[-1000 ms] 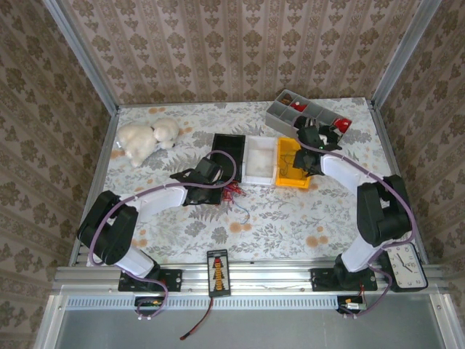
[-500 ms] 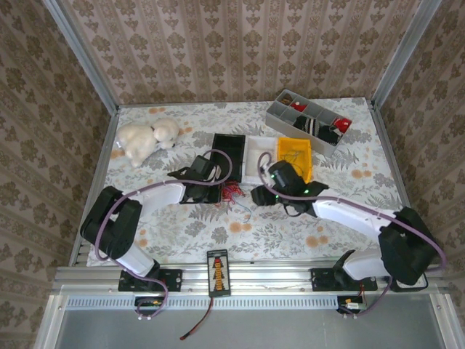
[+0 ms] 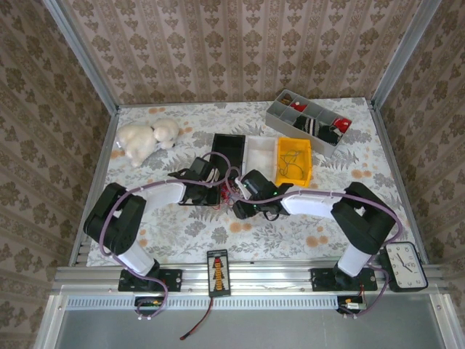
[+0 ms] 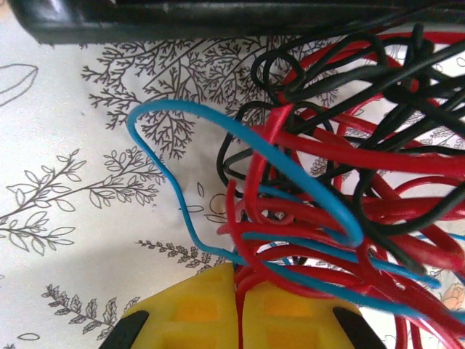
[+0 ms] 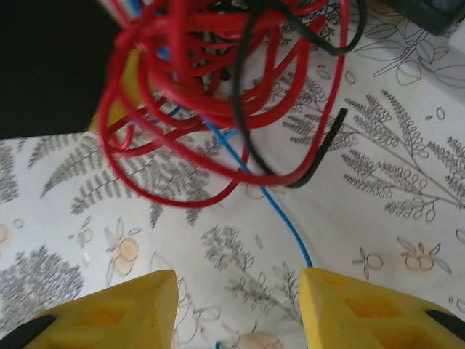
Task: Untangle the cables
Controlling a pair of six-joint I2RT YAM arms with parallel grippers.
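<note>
From the top, the cables (image 3: pixel 232 193) lie in a small red, blue and black tangle in the middle of the flowery surface (image 3: pixel 305 225). The left claw (image 3: pixel 220 191) and the right claw (image 3: pixel 241 206) meet at it.

In the left wrist view, the left claw (image 4: pixel 238 309) is pinched tight on red strands of the cables (image 4: pixel 327 182).

In the right wrist view, the right claw (image 5: pixel 236 305) is spread wide, with the cables (image 5: pixel 196 65) just ahead.
</note>
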